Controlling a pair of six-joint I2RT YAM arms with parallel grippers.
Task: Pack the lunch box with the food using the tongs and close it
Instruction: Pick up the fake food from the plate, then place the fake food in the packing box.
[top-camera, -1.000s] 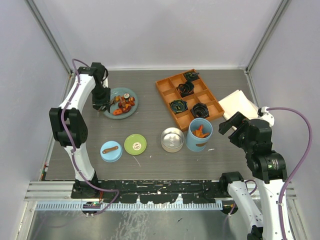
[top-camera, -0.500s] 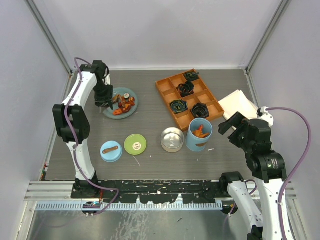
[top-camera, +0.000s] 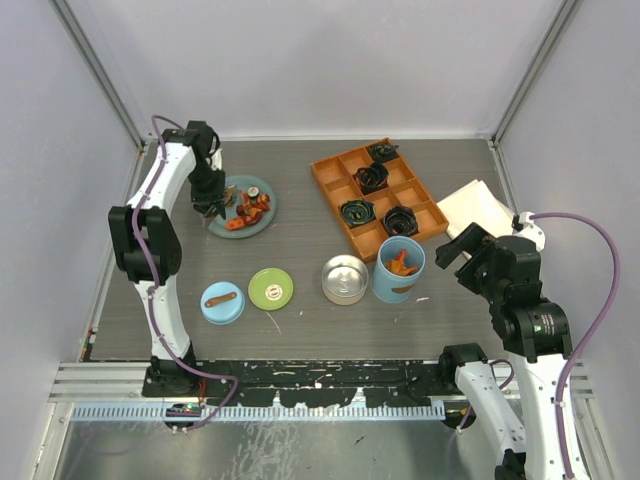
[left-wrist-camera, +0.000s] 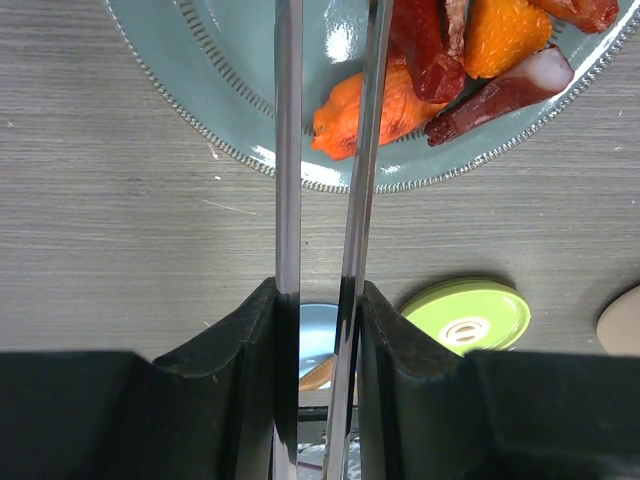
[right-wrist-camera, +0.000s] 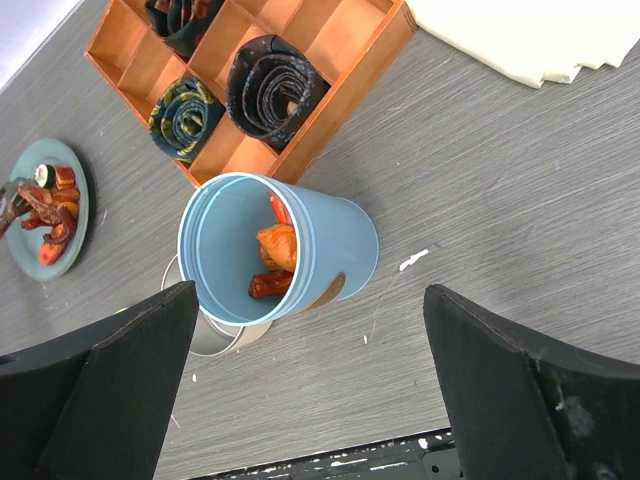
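Left wrist view — the left gripper (left-wrist-camera: 318, 330) pinches the tongs (left-wrist-camera: 288, 150), arms squeezed narrow, nearly parallel. Beyond the green lid (left-wrist-camera: 465, 316) they cross the teal plate (left-wrist-camera: 200, 60) beside the food (left-wrist-camera: 375, 105), tips out of frame. The right gripper (right-wrist-camera: 308, 293) gapes wide, facing the light-blue cylinder (right-wrist-camera: 340, 250) — chunks inside.

Far left of surface (top-camera: 300, 240): plate (left-wrist-camera: 200, 60) with food (left-wrist-camera: 370, 110) on it. Tongs (left-wrist-camera: 288, 150) reach over the plate's near rim, beside the food. Far right: compartment tray (top-camera: 322, 170), coils (top-camera: 360, 212) in its compartments; folded sheet (top-camera: 480, 208) to its right. Just before the tray: cylinder (top-camera: 398, 285), food pieces inside. Tin (top-camera: 345, 279) just beside it, left. Further left: first lid (top-camera: 271, 289), then second lid (top-camera: 222, 302).
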